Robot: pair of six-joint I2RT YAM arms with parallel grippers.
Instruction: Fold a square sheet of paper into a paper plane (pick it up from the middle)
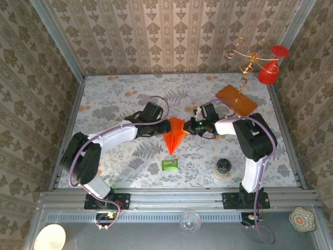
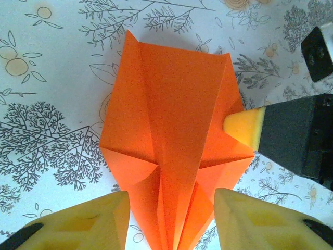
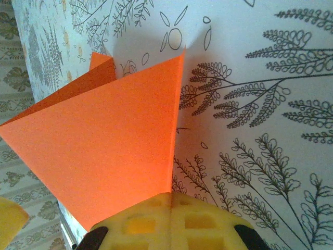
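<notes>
The left arm (image 1: 112, 134) lies low and bent, stretched inward. Its claw (image 1: 160, 128) is spread, the two yellow foam pads (image 2: 88, 224) standing apart on either side of the narrow end of the bright orange folded paper plane (image 2: 171, 120). The right arm (image 1: 252, 138) arches over and points inward, straight across from the left claw. Its own claw (image 3: 170, 198) is pressed closed on the plane's edge, on the side away from the left claw.
</notes>
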